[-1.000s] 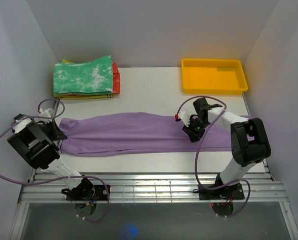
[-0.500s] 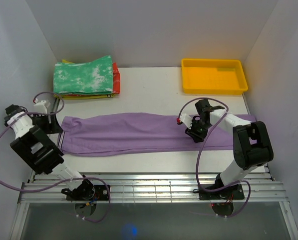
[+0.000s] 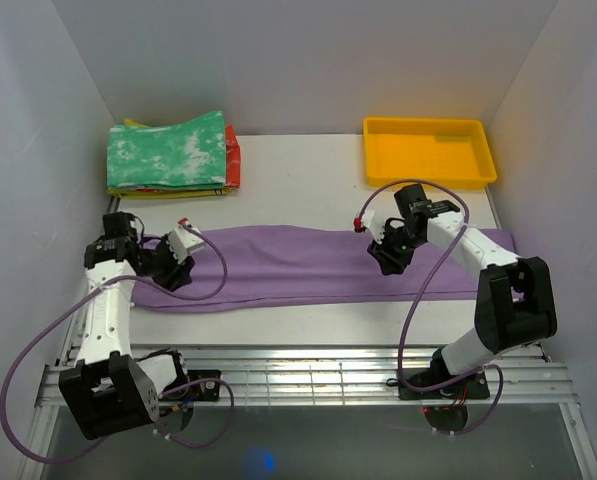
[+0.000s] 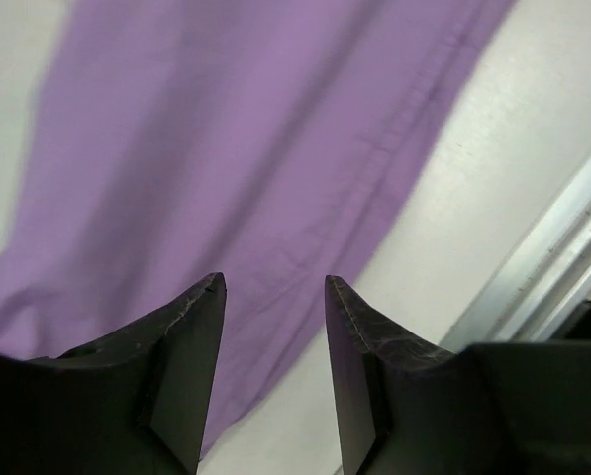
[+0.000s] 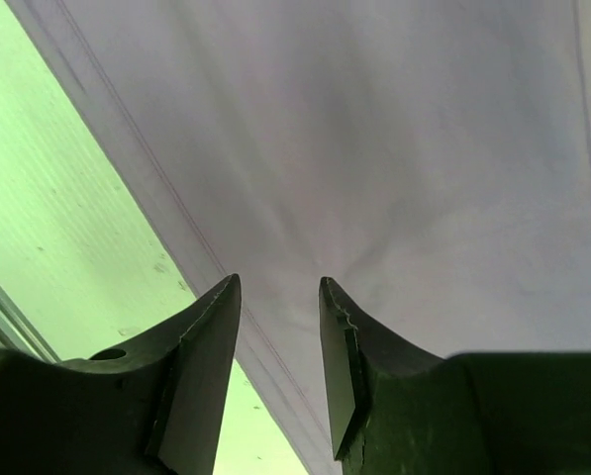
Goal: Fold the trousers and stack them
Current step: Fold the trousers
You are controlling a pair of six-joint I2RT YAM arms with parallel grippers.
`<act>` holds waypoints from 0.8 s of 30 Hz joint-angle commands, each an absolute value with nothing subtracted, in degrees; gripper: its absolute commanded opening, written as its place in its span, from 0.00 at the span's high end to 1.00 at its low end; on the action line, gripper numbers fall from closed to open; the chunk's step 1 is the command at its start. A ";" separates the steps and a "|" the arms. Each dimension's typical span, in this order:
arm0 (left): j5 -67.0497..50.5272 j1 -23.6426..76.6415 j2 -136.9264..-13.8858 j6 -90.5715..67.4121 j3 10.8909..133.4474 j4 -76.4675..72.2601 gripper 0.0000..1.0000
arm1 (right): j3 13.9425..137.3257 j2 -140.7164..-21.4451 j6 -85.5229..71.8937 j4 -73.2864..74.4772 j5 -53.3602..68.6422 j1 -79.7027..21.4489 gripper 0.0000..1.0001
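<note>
**Trousers flat on tabletop; both grippers empty**

Left arm (image 3: 103,310): rises from its base along the left edge, then bends inward. The left gripper (image 3: 175,270) is over the left end of the trousers (image 3: 298,265). Its jaws stand a narrow gap apart with nothing between them, above the cloth's near hem.

Right arm (image 3: 478,250): reaches in from the right. The right gripper (image 3: 388,260) points down over the right half of the trousers, its jaws also narrowly parted and empty. Neither gripper touches the cloth.

Trousers: soft lilac cloth, smooth, stitched seams along the edges. They lie as one long flat band, left to right across the middle of the white tabletop (image 3: 308,190).

Also present:
- Stack (image 3: 173,152) of folded garments at the far left, green-and-white on top, well apart from the trousers.
- Yellow plastic tray (image 3: 430,150) at the far right.
- Purple cable (image 3: 210,270) looping over the cloth by the left gripper.
</note>
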State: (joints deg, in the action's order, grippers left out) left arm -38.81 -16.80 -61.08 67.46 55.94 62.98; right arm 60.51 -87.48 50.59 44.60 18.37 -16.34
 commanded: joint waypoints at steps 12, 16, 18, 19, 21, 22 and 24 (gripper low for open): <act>-24.61 1.58 -65.30 64.95 38.59 48.08 0.48 | 55.99 -94.22 44.21 39.11 20.48 -18.19 0.59; -24.08 3.25 -68.19 64.16 38.15 46.15 0.47 | 55.55 -94.92 44.47 38.76 19.51 -18.28 0.59; -23.91 4.21 -68.90 63.72 37.79 45.44 0.47 | 55.46 -94.92 44.56 38.67 19.34 -18.19 0.59; -23.82 4.48 -69.34 63.55 37.36 44.57 0.47 | 55.46 -95.01 44.56 38.67 19.07 -18.19 0.59; -22.86 5.18 -69.78 63.46 36.74 43.60 0.50 | 55.46 -95.01 44.56 38.67 18.90 -18.19 0.59; -22.42 5.19 -69.79 63.37 36.30 42.20 0.52 | 55.55 -95.10 44.65 38.76 18.81 -18.19 0.59; -21.19 5.36 -70.14 63.37 35.42 40.96 0.58 | 55.55 -95.19 44.65 38.76 18.81 -18.28 0.59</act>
State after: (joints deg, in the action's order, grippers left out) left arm -22.63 4.84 -70.11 63.70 36.34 44.34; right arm 55.57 -94.65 45.01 39.16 19.14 -18.04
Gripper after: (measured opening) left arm 0.447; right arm 0.409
